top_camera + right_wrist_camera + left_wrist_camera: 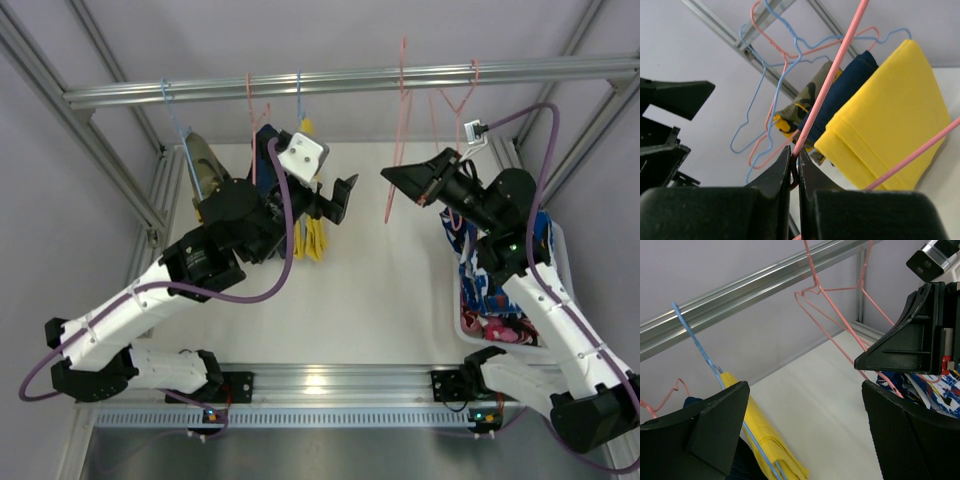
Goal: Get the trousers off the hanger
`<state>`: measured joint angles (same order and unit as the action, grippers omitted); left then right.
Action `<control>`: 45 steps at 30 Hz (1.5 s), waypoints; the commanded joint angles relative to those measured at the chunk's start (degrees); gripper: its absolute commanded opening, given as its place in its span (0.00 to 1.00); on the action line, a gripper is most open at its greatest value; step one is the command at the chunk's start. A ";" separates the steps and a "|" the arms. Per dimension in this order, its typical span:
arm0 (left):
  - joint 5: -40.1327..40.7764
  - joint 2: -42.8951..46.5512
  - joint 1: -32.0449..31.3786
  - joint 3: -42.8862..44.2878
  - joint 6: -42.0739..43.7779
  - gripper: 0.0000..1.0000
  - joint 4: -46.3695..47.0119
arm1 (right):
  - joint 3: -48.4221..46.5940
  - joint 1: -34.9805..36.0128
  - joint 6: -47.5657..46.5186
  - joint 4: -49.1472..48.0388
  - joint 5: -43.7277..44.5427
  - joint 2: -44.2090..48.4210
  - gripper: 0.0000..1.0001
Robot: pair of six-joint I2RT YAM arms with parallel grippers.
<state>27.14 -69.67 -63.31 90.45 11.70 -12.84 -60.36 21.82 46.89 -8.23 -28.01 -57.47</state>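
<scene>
Right gripper (795,159) is clamped on the wire of the pink hanger (830,80), which appears bare. Left gripper (345,200) stands with fingers apart, near it. The blue pair (480,280) and the red-pink pair (497,327) lie in the bin (560,250) at right. Recommendation: release the wire gently so the hanger settles without swinging. The yellow trousers (312,235) and neighbouring hangers crowd the left arm.

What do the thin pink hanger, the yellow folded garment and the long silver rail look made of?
The thin pink hanger: probably coated wire, slim, smooth, bent. The yellow folded garment: soft matte cloth, with a stitched hem. The long silver rail: likely aluminium, dull sheen and grooves.
</scene>
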 commanded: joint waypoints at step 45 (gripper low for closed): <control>-0.17 13.76 35.70 4.66 -6.62 0.99 -17.66 | -8.55 -6.70 -51.37 31.17 19.74 23.81 0.99</control>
<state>20.29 -59.61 -29.45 98.98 -1.34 -32.42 -68.75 17.61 2.44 18.13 -13.91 -35.09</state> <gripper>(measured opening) 0.990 0.993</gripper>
